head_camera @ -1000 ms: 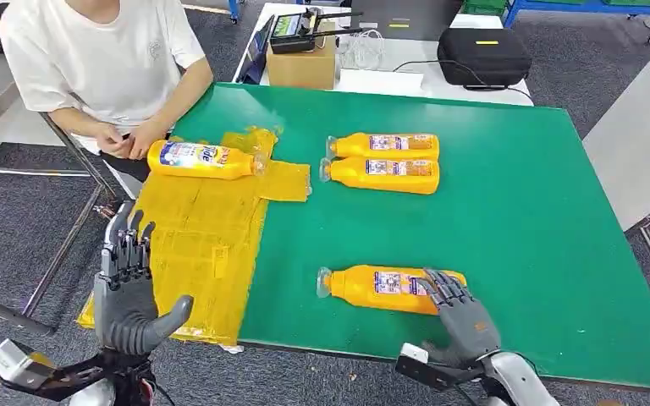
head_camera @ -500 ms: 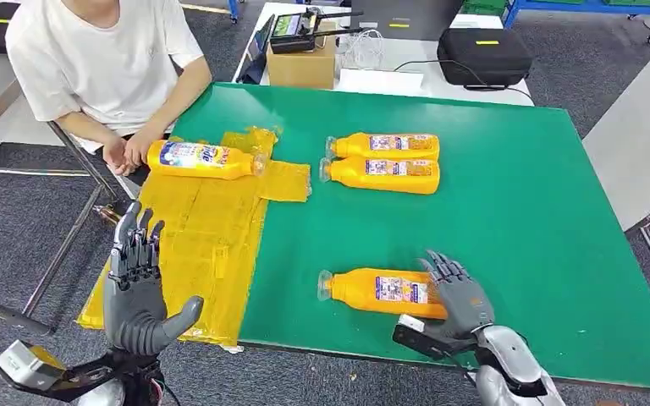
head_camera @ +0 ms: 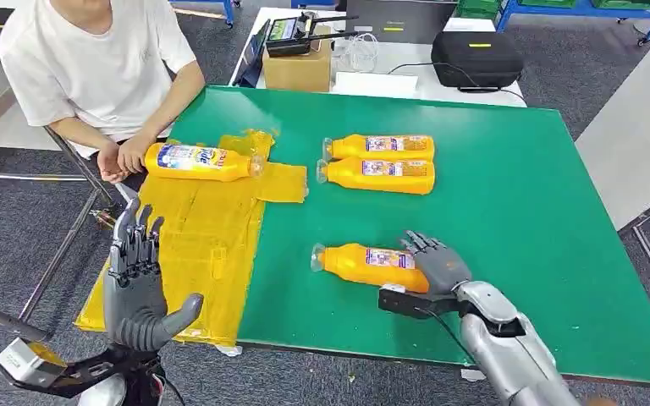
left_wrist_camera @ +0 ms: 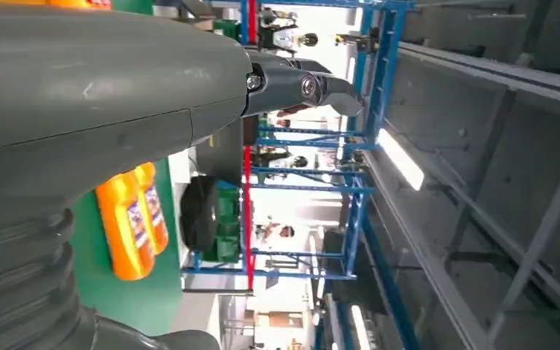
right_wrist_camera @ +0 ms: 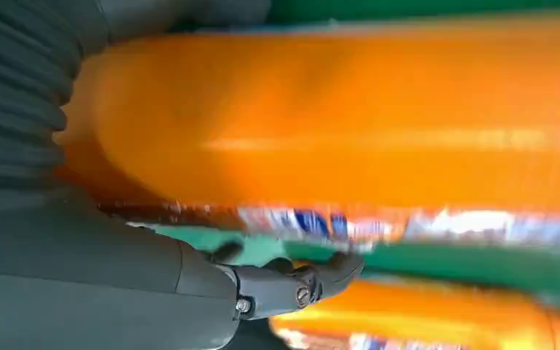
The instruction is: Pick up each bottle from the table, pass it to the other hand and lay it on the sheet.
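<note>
Nearest, left hand raised upright beside table's near-left corner, fingers straight and apart, thumb splayed, nothing held. Right hand low over green table, fingers draped across base end of nearest bottle; thumb side hidden, so cannot tell whether actually gripped or merely touched. In right wrist view, orange bottle body pressed close against palm. Bottle lying on its side on bare green surface, cap toward yellow sheet, not on it. Sheet spread over table's left part, hanging past near edge. Further back, two bottles lying side by side, touching, caps toward sheet. One bottle lying across sheet's far end. Beyond it, seated person, hands together at table's edge. Behind table, cardboard box and black case.
</note>
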